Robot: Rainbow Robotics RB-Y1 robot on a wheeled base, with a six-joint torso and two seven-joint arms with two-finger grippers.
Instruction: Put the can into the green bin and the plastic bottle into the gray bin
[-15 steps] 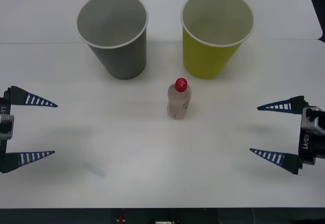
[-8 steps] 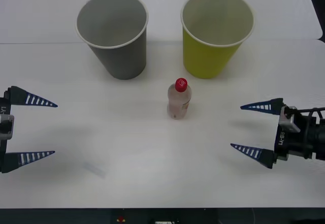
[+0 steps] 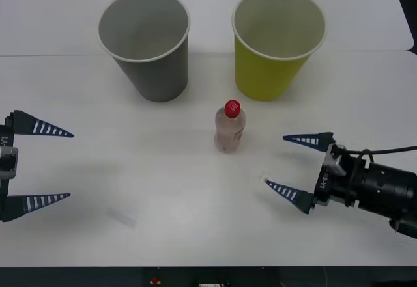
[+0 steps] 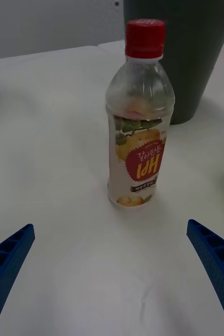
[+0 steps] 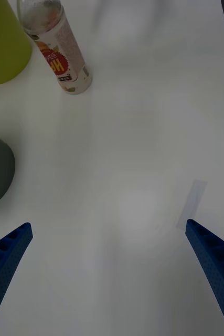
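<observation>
The plastic bottle (image 3: 229,129) stands upright at the table's middle, clear with a red cap and a fruit label (image 4: 139,121) (image 5: 56,44). Behind it stand the gray bin (image 3: 146,43) at the left and the green bin (image 3: 277,40) at the right, both upright. The can is out of view. My right gripper (image 3: 287,163) is open, low over the table to the right of the bottle and pointing at it, a short gap away. At the left edge of the table my left gripper (image 3: 55,165) is open with nothing between its fingers.
The white table (image 3: 163,222) has free room in front of the bottle and on both sides. A faint strip of clear tape (image 3: 121,217) (image 5: 192,203) lies flat near the front left. A seam (image 3: 52,55) runs across the table behind the bins.
My right gripper has moved left across the table toward the bottle, still open. The left arm, the bottle and both bins have not moved.
</observation>
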